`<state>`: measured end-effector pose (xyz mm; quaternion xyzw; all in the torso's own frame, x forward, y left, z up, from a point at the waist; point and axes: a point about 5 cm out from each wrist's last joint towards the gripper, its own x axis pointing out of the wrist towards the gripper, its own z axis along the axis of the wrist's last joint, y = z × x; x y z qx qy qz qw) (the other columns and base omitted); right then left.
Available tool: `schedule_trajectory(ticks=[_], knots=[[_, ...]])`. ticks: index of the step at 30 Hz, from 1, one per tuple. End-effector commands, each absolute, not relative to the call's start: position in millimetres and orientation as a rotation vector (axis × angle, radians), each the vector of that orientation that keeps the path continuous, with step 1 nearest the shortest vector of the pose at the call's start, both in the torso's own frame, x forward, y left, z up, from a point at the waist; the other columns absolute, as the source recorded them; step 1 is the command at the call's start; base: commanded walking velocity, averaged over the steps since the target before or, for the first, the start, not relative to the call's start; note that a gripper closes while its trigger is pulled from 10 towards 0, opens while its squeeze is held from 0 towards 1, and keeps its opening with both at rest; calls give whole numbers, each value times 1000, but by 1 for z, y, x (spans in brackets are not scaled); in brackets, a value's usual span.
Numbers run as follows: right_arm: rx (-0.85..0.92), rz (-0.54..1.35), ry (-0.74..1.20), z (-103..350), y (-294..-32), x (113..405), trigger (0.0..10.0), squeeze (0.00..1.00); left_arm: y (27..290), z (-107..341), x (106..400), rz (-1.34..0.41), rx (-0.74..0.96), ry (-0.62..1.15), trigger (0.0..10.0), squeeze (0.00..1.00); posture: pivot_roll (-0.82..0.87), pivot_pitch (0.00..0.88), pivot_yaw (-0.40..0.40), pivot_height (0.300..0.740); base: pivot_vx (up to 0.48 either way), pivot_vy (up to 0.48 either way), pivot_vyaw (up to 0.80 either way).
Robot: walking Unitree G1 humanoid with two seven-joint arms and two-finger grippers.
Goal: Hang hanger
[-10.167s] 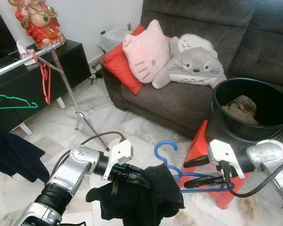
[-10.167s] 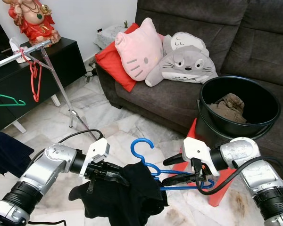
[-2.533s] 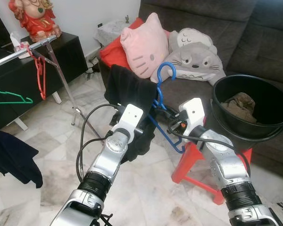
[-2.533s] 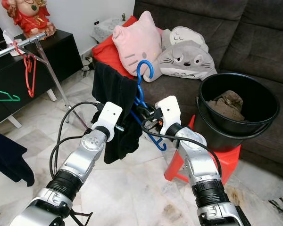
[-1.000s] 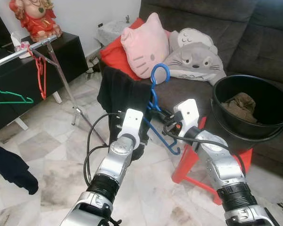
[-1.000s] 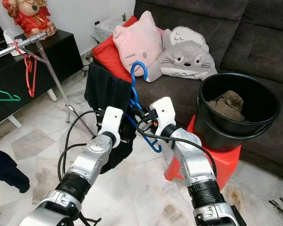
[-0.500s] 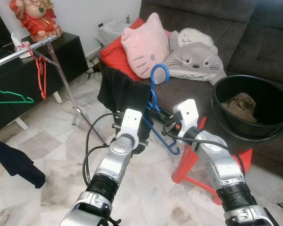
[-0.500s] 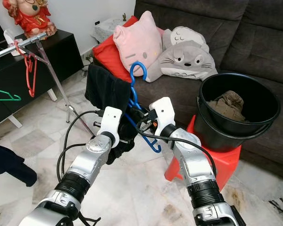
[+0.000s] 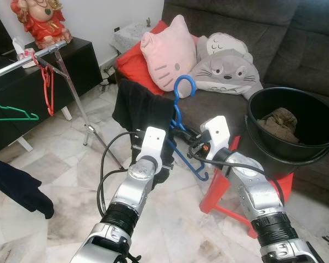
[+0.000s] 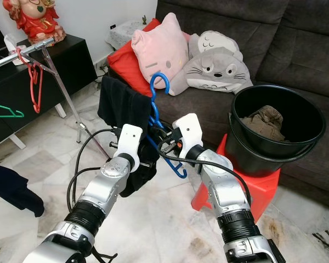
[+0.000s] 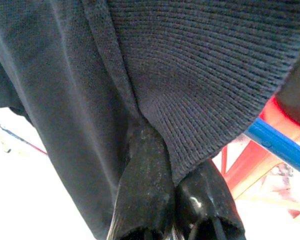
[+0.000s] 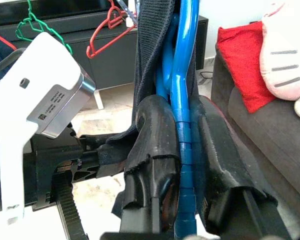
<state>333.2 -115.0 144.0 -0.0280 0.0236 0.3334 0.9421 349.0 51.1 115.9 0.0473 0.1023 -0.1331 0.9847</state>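
A blue hanger (image 9: pixel 182 87) stands upright with its hook up, in front of the sofa. A black garment (image 9: pixel 140 107) drapes over its left shoulder. My right gripper (image 12: pixel 182 115) is shut on the blue hanger's neck, with the fingers (image 12: pixel 157 130) on either side of the blue bar. My left gripper (image 11: pixel 169 172) is shut on a fold of the black garment just below the hanger's arm. A metal clothes rail (image 9: pixel 27 60) stands at the far left, carrying a red hanger (image 9: pixel 48 90) and a green hanger (image 9: pixel 11 114).
A black bucket (image 9: pixel 312 148) with clothes sits on a red stool (image 9: pixel 222 186) at my right. The grey sofa (image 9: pixel 219 118) with pillows is behind the hanger. The rail's slanted leg (image 9: pixel 90 129) and a dark hanging cloth (image 9: pixel 16 186) are on my left.
Over ten seconds both grippers turned the hanger and garment upright. In the last second they shifted only slightly; the dark cloth at left swung.
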Motion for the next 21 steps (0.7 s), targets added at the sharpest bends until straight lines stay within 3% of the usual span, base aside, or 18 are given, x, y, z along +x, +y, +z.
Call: schedule_trajectory(ticks=[1, 7, 9, 10, 21], knots=[[-54, 700, -13, 157, -110, 332, 0, 0, 51, 120, 350, -271, 76, 192, 0, 0, -176, 68, 40, 740, 0, 0, 0], [-51, 697, -12, 158, -108, 333, 0, 0, 50, 117, 350, -297, 45, 238, 0, 0, -171, 76, 53, 740, 0, 0, 0], [-50, 697, -9, 157, -107, 333, 0, 0, 49, 113, 348, -331, 75, 261, 7961, 0, -168, 80, 60, 740, 0, 0, 0], [-50, 697, -7, 156, -107, 332, 0, 0, 48, 111, 347, -340, 89, 268, 9922, 0, -168, 80, 61, 740, 0, 0, 0], [-52, 696, -1, 156, -108, 333, 0, 0, 48, 103, 345, -347, 80, 348, 10000, 0, -166, 82, 61, 740, 0, 0, 0]])
